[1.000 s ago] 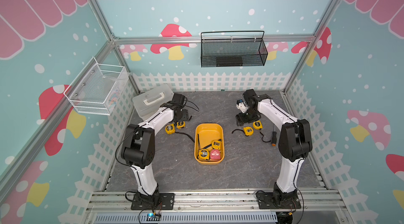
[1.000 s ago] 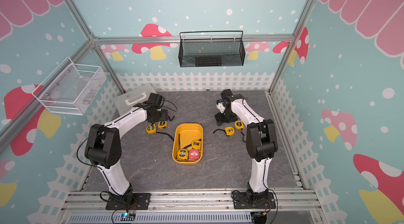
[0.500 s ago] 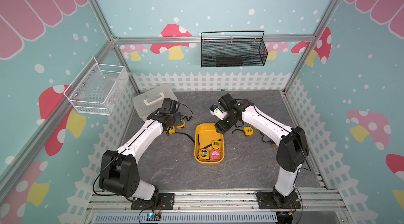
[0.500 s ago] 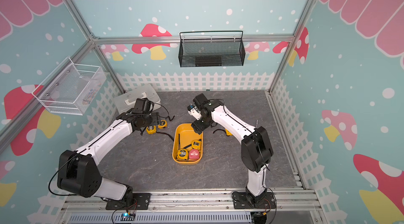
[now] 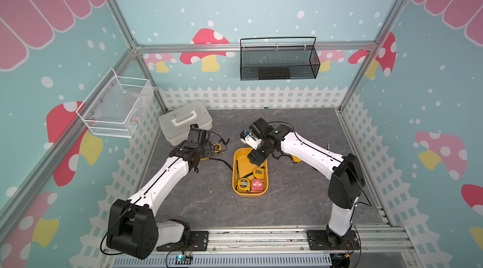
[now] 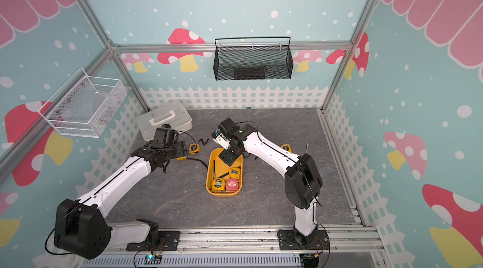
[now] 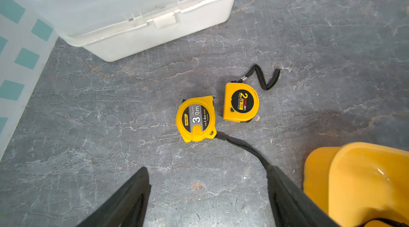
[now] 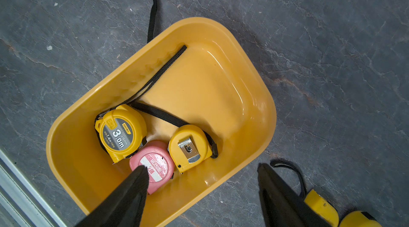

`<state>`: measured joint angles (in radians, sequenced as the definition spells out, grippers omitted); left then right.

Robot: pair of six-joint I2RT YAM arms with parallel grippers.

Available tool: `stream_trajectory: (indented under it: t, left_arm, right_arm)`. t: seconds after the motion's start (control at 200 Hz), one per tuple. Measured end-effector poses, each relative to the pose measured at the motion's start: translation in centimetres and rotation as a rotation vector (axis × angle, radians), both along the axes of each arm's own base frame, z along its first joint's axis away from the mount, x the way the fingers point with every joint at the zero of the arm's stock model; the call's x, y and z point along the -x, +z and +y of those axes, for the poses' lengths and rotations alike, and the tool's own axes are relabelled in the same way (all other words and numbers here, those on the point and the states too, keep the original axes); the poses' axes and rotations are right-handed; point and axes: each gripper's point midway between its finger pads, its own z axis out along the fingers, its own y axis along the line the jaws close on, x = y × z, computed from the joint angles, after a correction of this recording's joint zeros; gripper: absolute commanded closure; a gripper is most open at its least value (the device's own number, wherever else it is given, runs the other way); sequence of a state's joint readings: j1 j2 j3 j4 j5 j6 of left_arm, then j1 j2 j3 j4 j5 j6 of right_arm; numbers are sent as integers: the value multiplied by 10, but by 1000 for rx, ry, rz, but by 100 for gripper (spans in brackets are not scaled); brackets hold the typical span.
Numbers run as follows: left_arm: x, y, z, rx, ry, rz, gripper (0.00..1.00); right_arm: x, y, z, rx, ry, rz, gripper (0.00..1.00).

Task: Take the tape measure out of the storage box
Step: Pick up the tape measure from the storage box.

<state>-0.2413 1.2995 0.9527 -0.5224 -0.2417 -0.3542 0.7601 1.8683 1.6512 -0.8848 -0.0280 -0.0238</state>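
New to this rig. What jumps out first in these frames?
The yellow storage box sits in the middle of the table, holding three tape measures: a yellow 3.0m one, a pink one and a clip-up yellow one. The right gripper hangs over it, fingers apart, empty. Outside, a 3.0m tape and a 2m tape lie beside the white lidded case, near the open left gripper.

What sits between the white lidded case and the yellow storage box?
Two yellow tapes lie flat there, side by side: the 3.0m tape measure and the 2m tape measure. The left wrist view shows it best.
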Motion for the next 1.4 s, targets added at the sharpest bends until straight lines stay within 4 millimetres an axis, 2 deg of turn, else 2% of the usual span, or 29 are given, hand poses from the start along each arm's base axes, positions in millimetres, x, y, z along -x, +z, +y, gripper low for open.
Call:
stream_trajectory:
  t: [0.24, 0.39, 0.595, 0.786, 1.226, 1.401]
  left_arm:
    - [-1, -4, 2, -13, -7, -4, 15]
    - [-2, -4, 3, -13, -7, -11, 15]
    - [-1, 1, 4, -6, -3, -38, 14]
    - [-2, 3, 5, -3, 0, -53, 14]
    - [-2, -1, 5, 4, -2, -51, 13]
    - [-3, -4, 2, 19, -11, -47, 13]
  right_arm:
    - [10, -32, 15, 70, 24, 23, 22]
    - [13, -43, 20, 103, 32, 26, 21]
    - [9, -44, 27, 108, 37, 11, 21]
    - [14, -44, 31, 117, 66, 2, 21]
    - [29, -48, 18, 246, 196, -7, 22]
    - [36, -57, 11, 298, 230, -3, 24]
